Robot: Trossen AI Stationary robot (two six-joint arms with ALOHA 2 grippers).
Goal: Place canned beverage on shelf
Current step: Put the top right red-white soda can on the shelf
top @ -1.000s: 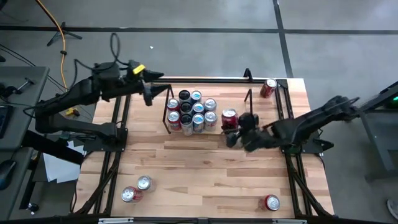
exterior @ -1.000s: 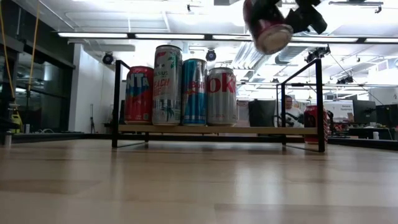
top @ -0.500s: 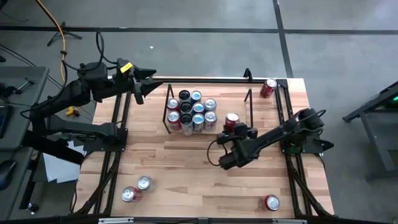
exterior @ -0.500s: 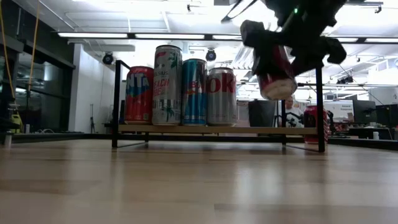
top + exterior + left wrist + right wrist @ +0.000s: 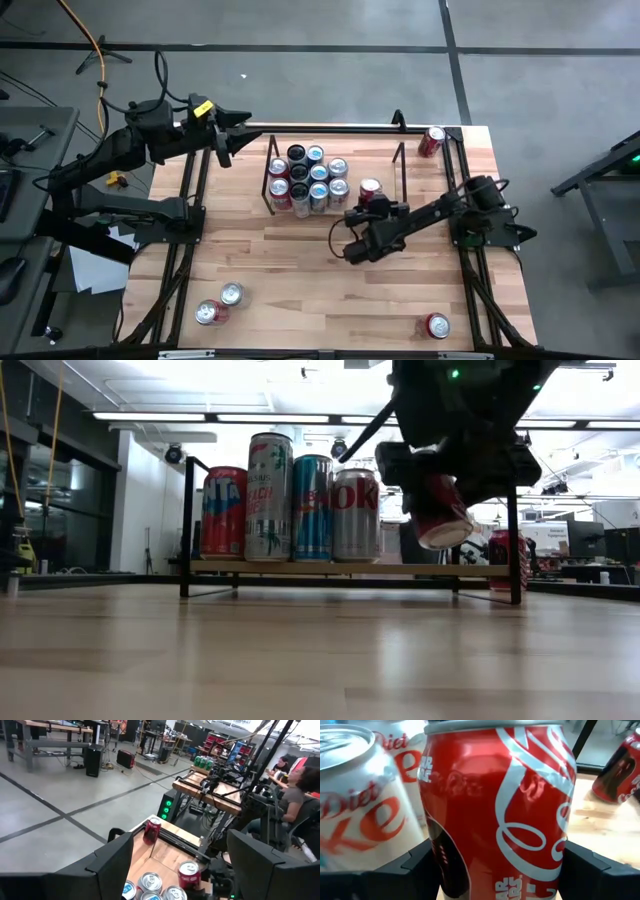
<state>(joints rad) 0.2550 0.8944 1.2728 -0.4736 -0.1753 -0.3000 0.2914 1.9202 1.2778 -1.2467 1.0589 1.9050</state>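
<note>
Left gripper [image 5: 222, 150]: upper left of the high view, off the table's back-left corner, fingers parted and holding nothing; parked out of the way, judging by its distance from the work.

Loose cans [image 5: 220, 303]: two standing at lower left of the high view, apparently stock not yet shelved.

Shelf [image 5: 350, 569]: upper centre of the high view, mid-frame in the low view. Its left part carries a tight cluster of upright cans [image 5: 308, 178]; the right part is bare, evidently the room left for more.

Red cola can [image 5: 432, 510]: the task's item. Right of centre in the low view, tilted, carried above the shelf's bare right end, not yet resting on it, beside a Diet Coke can [image 5: 365, 815].

Right gripper [image 5: 372, 208]: centre of the high view, fingers clamped on the red cola can's sides, leaving its base free to set down.

Stray cans: one at upper right [image 5: 431, 140], one at lower right [image 5: 434, 325].
</note>
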